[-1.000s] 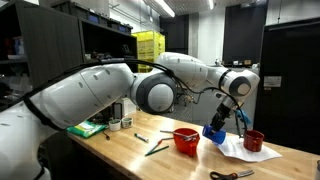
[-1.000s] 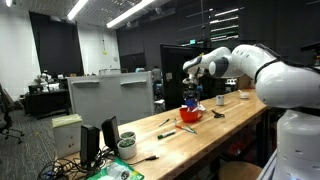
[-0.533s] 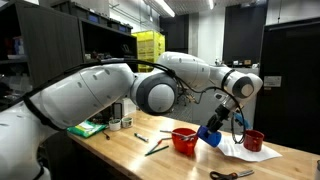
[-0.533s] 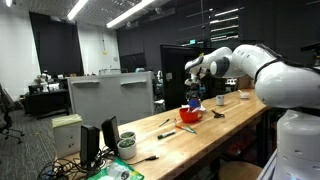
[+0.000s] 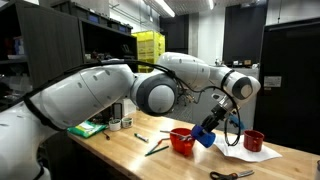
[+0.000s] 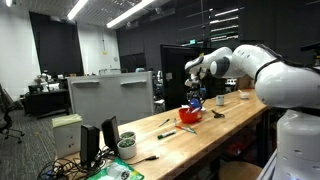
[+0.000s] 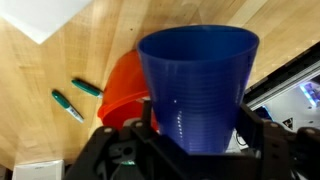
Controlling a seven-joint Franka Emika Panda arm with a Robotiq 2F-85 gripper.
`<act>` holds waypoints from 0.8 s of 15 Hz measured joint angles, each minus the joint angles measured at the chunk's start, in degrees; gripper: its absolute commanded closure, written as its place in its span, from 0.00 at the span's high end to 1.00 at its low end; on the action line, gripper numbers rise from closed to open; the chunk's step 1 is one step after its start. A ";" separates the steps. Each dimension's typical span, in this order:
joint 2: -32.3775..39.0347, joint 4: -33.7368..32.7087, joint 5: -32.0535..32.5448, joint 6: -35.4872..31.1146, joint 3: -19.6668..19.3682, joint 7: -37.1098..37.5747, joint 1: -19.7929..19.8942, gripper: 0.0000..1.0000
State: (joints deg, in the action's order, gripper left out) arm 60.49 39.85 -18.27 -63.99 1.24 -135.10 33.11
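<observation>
Blue cup (image 5: 203, 138): sits clamped in gripper (image 5: 209, 130) jaws, tilts more than a second ago, hangs further left, just beside red bowl (image 5: 180, 141).

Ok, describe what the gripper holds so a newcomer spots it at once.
On the long wooden bench, find the red bowl. Right by it the gripper holds a tilted blue cup, the only blue vessel; the bowl and the small cup nearby are red.

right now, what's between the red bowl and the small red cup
In an exterior view the blue cup, held tilted by the gripper, hangs between the red bowl and the small red cup; a white sheet lies there too.
</observation>
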 measured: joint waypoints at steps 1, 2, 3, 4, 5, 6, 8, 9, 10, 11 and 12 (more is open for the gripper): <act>0.04 0.00 -0.03 0.69 0.00 0.00 0.02 0.54; 0.10 -0.02 -0.05 1.40 0.01 0.00 0.05 0.54; 0.20 -0.05 -0.08 2.21 0.02 0.00 0.10 0.54; 0.33 -0.07 -0.16 3.05 0.05 0.00 0.18 0.54; 0.49 -0.10 -0.26 3.84 0.07 0.00 0.26 0.54; 0.68 -0.19 -0.33 4.39 0.07 0.00 0.33 0.54; 0.99 -0.30 -0.46 4.97 0.07 0.00 0.49 0.54; 1.07 -0.30 -0.53 5.15 0.07 0.00 0.55 0.54; 1.13 -0.31 -0.55 5.41 0.07 0.01 0.58 0.54; 1.22 -0.33 -0.55 5.65 0.07 0.01 0.61 0.54; 1.36 -0.37 -0.56 5.85 0.07 0.01 0.61 0.54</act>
State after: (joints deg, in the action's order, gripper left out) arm 61.85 39.48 -18.83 -58.13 1.31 -135.09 33.72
